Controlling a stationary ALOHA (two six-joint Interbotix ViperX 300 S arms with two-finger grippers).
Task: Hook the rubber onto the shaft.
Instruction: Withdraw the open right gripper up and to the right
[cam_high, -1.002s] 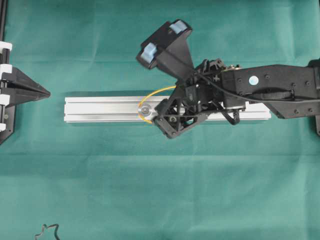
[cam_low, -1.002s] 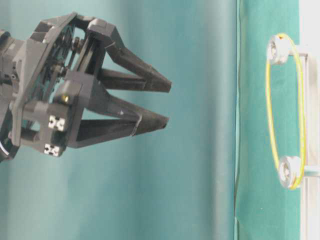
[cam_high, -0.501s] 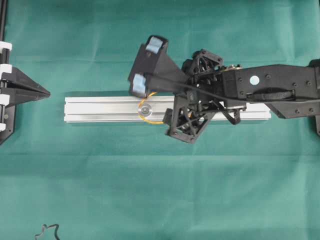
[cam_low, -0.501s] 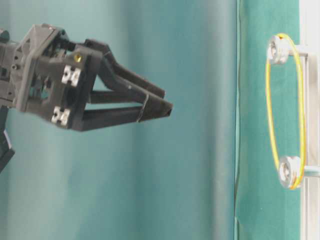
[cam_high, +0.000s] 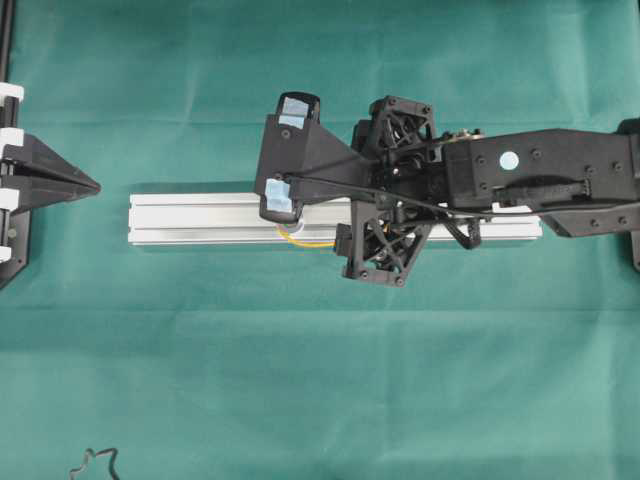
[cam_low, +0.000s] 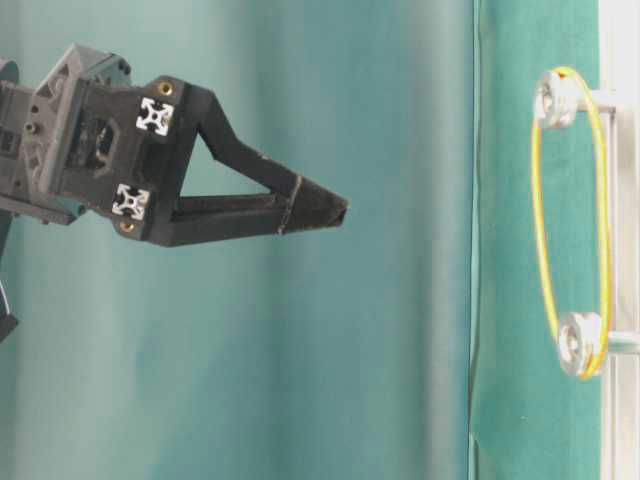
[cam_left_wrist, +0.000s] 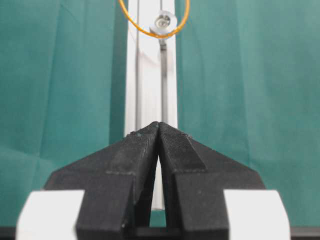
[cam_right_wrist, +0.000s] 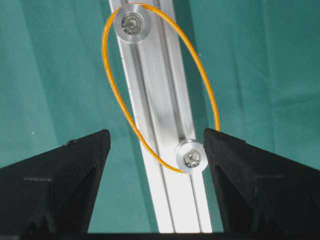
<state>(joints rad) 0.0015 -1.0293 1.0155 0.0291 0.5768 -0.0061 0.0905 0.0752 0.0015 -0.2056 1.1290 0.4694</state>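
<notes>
Rubber band directly below my right gripper, stretched along the rail

My right gripper (cam_right_wrist: 156, 145) hangs above the silver rail (cam_right_wrist: 165, 165), jaws wide apart and empty. The orange rubber (cam_right_wrist: 150, 150) loops both shafts, its long axis along the rail, the near shaft (cam_right_wrist: 191, 158) well below my fingertips. My left gripper (cam_left_wrist: 159, 129) is pressed together, well apart.

We are counting: orange rubber (cam_right_wrist: 150, 75) – one loop | silver shaft pulleys (cam_right_wrist: 131, 22) – two, the second (cam_right_wrist: 190, 157) at the first's 5 o'clock | silver rail (cam_high: 200, 220) – one | grippers – two: left gripper (cam_left_wrist: 159, 131), right gripper (cam_right_wrist: 156, 145) | dark wiry squiggle (cam_high: 95, 465) – one | green cloth (cam_high: 300, 380) – one
</notes>
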